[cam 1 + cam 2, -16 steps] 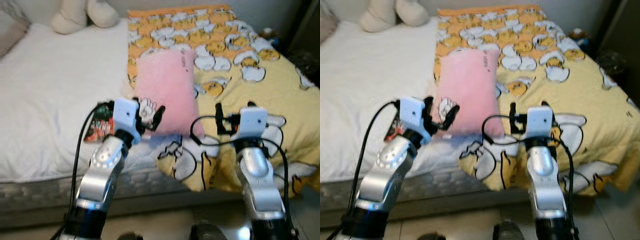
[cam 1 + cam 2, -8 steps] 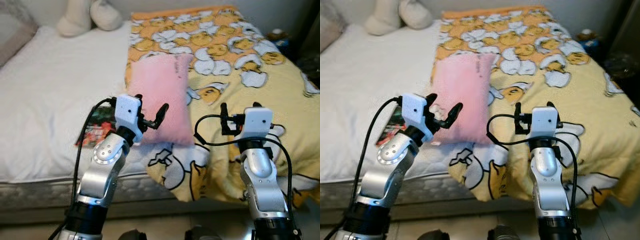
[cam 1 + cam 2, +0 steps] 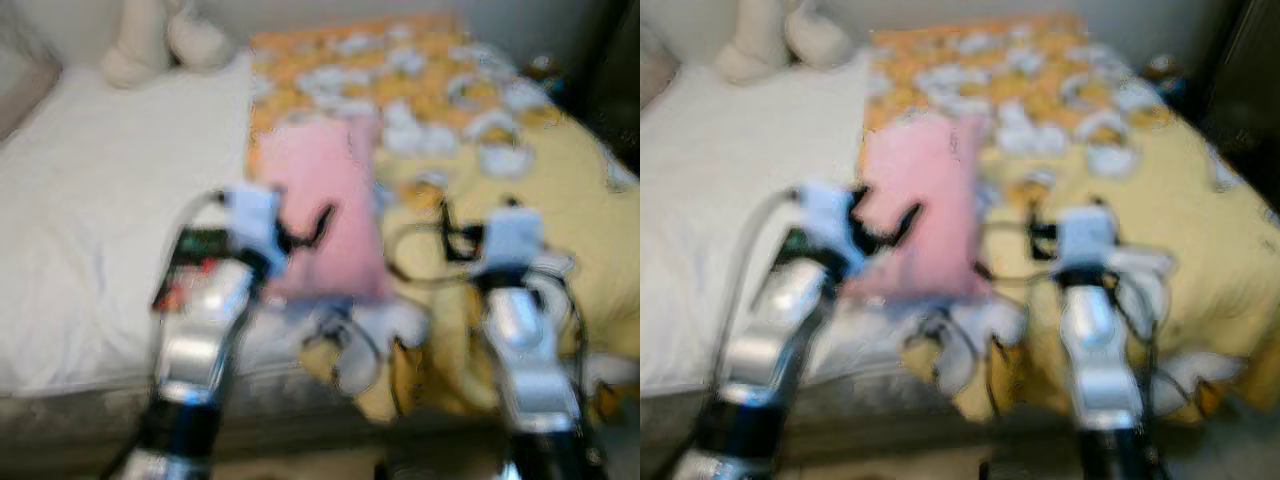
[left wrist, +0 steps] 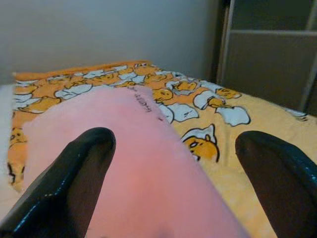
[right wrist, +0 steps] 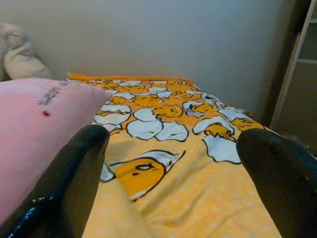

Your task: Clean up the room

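The head views are blurred. A pink pillow (image 3: 320, 195) lies lengthwise on the bed, half on a yellow blanket (image 3: 560, 170) printed with egg figures. My left gripper (image 3: 303, 222) is open over the pillow's near end; its wrist view has the pillow (image 4: 124, 153) between the spread black fingers (image 4: 74, 183). My right gripper (image 3: 475, 222) is open above the blanket, just right of the pillow. In its wrist view, the blanket (image 5: 188, 193) runs between the fingers (image 5: 74, 173), with the pillow (image 5: 34, 124) at one side.
A red and green packet (image 3: 190, 272) lies on the white sheet (image 3: 90, 180) by my left arm. A cream plush toy (image 3: 160, 40) sits at the head of the bed. Dark furniture (image 4: 267, 54) stands beyond the bed's right side. The mattress edge (image 3: 80, 400) runs along the front.
The whole picture has shifted and gone blurred, so the camera is moving. Both grippers stay open, held over the pillow's near end and the blanket.
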Robot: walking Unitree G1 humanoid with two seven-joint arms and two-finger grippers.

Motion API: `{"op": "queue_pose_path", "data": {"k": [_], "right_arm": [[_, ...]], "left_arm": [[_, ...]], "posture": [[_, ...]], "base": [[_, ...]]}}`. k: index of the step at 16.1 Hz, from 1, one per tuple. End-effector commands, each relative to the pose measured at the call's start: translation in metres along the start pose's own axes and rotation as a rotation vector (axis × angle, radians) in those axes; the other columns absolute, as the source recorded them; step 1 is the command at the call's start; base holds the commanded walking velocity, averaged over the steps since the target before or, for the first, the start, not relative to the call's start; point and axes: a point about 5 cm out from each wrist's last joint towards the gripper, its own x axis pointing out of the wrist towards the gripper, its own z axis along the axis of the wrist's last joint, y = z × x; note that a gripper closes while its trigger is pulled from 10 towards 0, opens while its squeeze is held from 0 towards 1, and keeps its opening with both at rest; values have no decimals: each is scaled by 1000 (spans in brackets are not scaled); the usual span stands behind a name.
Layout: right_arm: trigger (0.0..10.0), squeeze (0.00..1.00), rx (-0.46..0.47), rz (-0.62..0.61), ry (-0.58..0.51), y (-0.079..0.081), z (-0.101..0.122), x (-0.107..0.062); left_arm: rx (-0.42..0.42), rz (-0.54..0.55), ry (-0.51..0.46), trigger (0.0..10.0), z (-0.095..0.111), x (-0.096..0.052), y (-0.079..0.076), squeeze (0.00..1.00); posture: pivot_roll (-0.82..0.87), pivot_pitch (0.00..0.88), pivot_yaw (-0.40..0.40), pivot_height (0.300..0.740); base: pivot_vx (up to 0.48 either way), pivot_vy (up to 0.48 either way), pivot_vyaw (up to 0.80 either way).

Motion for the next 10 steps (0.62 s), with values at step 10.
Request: {"op": "queue_pose_path", "data": {"k": [10], "right_arm": [[10000, 0, 100, 27, 79, -5, -7, 29]], "left_arm": [[-57, 77, 129, 10000, -23, 23, 34, 0]], "posture": [[-188, 0, 78, 703]], "base": [[0, 96, 0]]}}
